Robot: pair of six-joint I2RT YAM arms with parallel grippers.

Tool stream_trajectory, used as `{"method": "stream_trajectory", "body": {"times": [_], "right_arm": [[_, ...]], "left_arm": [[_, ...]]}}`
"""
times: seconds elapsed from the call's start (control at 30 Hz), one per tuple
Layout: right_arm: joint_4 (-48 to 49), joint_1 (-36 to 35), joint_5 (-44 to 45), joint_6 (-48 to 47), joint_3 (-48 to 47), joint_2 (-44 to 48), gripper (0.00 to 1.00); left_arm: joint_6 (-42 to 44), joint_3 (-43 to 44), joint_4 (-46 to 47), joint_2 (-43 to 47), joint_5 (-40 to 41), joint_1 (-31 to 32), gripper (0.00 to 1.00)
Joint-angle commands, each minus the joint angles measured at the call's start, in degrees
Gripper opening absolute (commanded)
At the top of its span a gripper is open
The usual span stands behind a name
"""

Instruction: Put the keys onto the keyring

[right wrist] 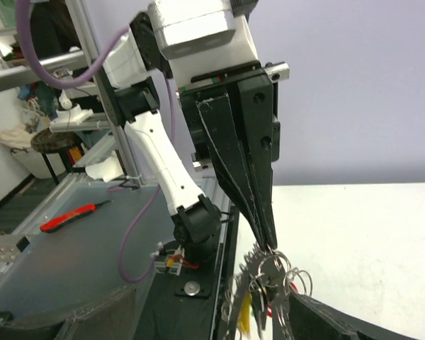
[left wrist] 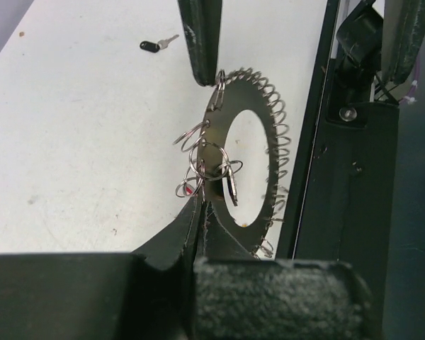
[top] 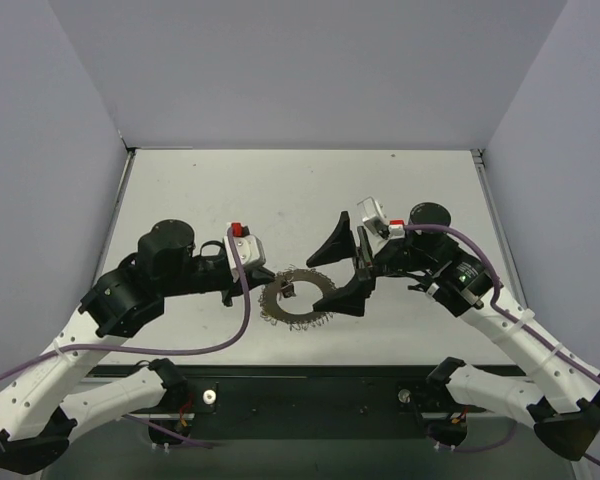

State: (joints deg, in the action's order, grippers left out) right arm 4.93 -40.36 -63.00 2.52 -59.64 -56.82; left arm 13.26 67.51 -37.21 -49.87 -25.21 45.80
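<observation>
left fingers (left wrist: 197,225) are pinched shut on the near rim of the one keyring (left wrist: 258,106). keys (left wrist: 230,188) bunched on it just past those fingertips overlap too much to count. one loose key (left wrist: 156,45) lies on the table (left wrist: 71,142) well beyond. right fingers (top: 352,297) gape wide, holding nothing.

Seen from above, the keyring (top: 310,315) sits mid-table (top: 280,190) between the arms. The left gripper (top: 266,282) pinches its 10 o'clock edge, and the right gripper (top: 328,282) is at 3 o'clock. Keys (top: 286,291) hang at 10 o'clock. One loose key (left wrist: 158,45) lies apart.
</observation>
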Motion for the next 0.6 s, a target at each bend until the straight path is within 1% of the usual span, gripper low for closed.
{"method": "stream_trajectory", "body": {"times": [0.0,0.13,0.27,0.37,0.47,0.5,0.57], "right_arm": [[-0.27,0.02,1.3,-4.63,-3.02,-1.36,0.92],[-2.37,-1.12,2.62,-7.26,-5.4,-4.35,0.94],[-6.76,-4.02,8.05,-10.34,-8.21,-7.69,0.94],[-7.39,-6.13,10.0,-11.66,-9.53,-10.24,0.94],[-8.18,-7.36,10.8,-12.19,-11.02,-12.79,0.89],[-8.44,-7.37,10.71,-12.28,-11.29,-13.84,0.86],[-9.4,-7.54,10.36,-12.63,-12.17,-14.81,0.81]], "left_arm": [[2.91,5.79,-2.77,-1.37,0.87,-0.01,0.0],[4.41,7.55,-5.59,-2.95,0.34,0.52,0.0],[5.2,8.08,-5.94,-3.83,0.16,1.13,0.0],[5.2,8.08,-5.15,-4.1,-0.27,1.4,0.0],[4.85,7.64,-4.1,-3.84,-0.54,1.57,0.0],[4.94,7.55,-3.84,-3.57,-0.71,1.57,0.0],[4.41,7.12,-2.78,-3.22,-1.07,1.66,0.0]]}}
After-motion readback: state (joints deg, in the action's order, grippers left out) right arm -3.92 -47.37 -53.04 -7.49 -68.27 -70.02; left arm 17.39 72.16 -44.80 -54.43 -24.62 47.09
